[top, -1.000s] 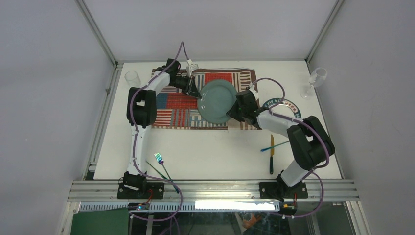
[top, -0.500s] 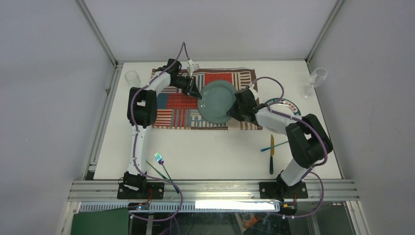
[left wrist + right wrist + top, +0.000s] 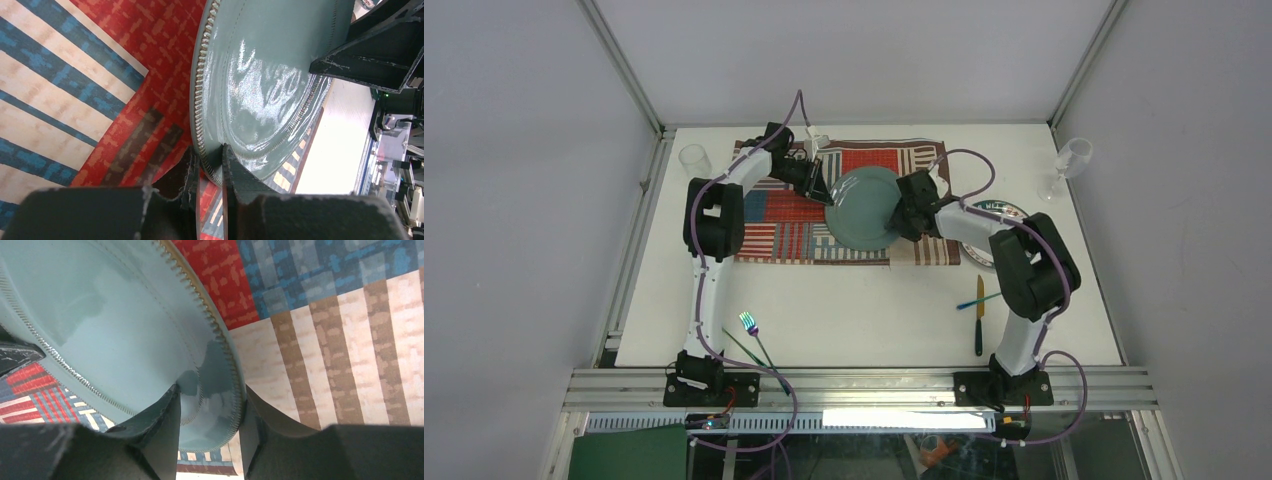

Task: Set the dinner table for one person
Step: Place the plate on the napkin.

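A grey-green plate rests on the striped patchwork placemat on the white dinner table. My left gripper is shut on the plate's left rim, one finger above and one below. At the plate's right rim is my right gripper. Its jaws stand apart astride the beaded edge, with a stretch of rim showing between them.
A small lettered plate lies partly under the right arm. A knife and a thin teal utensil lie front right, a fork front left. A tumbler stands back left, a stemmed glass back right.
The right arm has swung back and left, uncovering more of the lettered plate. The right jaws have widened on the rim. The green plate shifted slightly back-left; the left grip holds.
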You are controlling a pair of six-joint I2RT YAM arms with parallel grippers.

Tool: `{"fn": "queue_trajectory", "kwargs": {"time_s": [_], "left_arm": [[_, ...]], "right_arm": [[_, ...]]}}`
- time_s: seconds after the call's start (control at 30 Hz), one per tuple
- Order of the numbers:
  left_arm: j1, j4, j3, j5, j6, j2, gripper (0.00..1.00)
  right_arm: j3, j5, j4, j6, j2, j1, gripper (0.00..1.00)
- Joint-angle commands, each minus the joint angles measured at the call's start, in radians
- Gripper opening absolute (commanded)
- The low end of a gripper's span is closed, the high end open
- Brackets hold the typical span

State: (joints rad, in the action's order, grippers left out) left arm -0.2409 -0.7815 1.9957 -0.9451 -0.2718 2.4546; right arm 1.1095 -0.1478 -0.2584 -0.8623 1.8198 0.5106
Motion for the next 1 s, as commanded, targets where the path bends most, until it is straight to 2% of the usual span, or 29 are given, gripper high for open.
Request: {"fn": "queue_trajectory", "kwargs": {"time_s": [0.0,0.13,0.3,0.5,0.7,0.97], "left_arm": [[-0.136,-0.11,-0.047,-0.114,-0.08,-0.017,0.0],[-0.135,-0.117,-0.047,-0.105,-0.087,-0.016,0.0],[-0.136,-0.119,-0.043,-0.107,-0.09,-0.018,0.0],[-0.141,-0.122,-0.046,-0.11,-0.089,-0.017,0.0],[-0.146,-0.127,-0.06,-0.089,-0.099,-0.023,0.0],[-0.147,-0.134,-0.054,-0.042,-0.085,-0.048,0.0]], "right_arm": [[0.039,-0.178,0.071,0.017,0.119,0.03,0.35],[0.055,-0.306,-0.038,-0.028,0.102,0.031,0.35],[0.009,-0.388,-0.068,-0.057,0.023,0.03,0.35],[0.004,-0.424,-0.122,-0.064,-0.024,0.03,0.35],[-0.046,-0.424,-0.091,-0.085,-0.099,0.032,0.34],[-0.043,-0.41,-0.087,-0.015,-0.166,0.033,0.34]]}}
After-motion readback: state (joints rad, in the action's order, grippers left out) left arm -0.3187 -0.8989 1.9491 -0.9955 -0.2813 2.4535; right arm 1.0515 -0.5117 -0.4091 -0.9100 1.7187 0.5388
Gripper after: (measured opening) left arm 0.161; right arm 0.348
